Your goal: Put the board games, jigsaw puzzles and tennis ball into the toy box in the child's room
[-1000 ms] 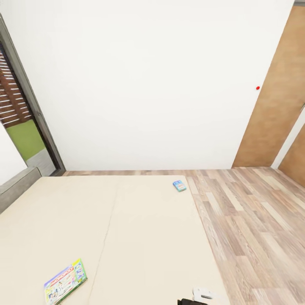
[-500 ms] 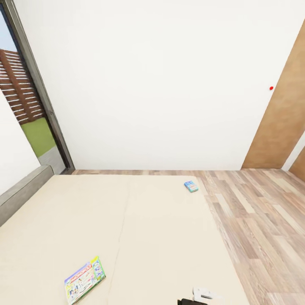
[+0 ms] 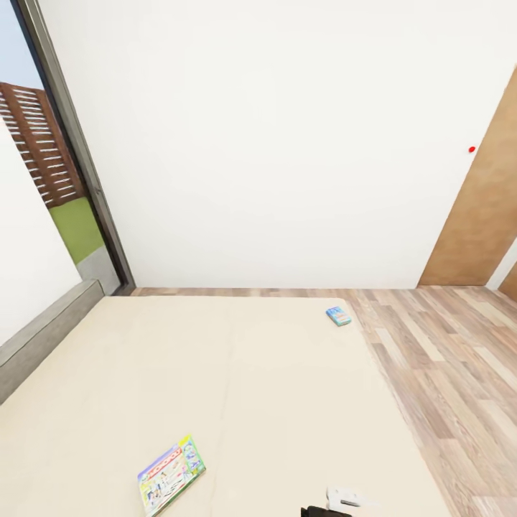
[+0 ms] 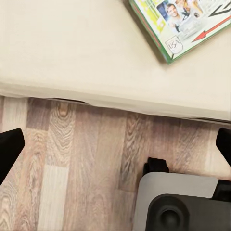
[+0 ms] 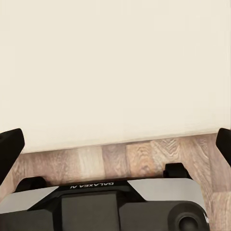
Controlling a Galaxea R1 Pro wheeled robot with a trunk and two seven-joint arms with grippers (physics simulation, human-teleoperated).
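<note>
Two board games are seen lying flat on the bed (image 3: 237, 388), whose cream mattress takes up the lower half of the head view and is bordered on its left by a thin grey frame (image 3: 43, 337). Behind the bed, a plain white wall (image 3: 273, 143) runs across the view, with a dark-framed glass door (image 3: 79, 165) at its left end and a brown wooden panel (image 3: 481, 222) at its right end. Wood plank floor (image 3: 445, 373) is visible beyond the mattress and along its right side.

The wider green-edged game box (image 3: 171, 474) is located near the front edge of the mattress, left of centre, turned at an angle; its corner (image 4: 180, 21) is also shown in the left wrist view, close to the mattress edge. The smaller game box (image 3: 338, 316) is located near the far right corner of the mattress, well apart from the first (its print is too small to be read). A small red dome button (image 3: 472, 149) is mounted on the wall just beside the brown panel.

The left gripper (image 4: 115, 149) is held wide open above the floor just beside the bed edge, with nothing between its fingertips (image 4: 9, 147). The right gripper (image 5: 115, 144) is likewise spread wide and unloaded, positioned over the mattress edge.
</note>
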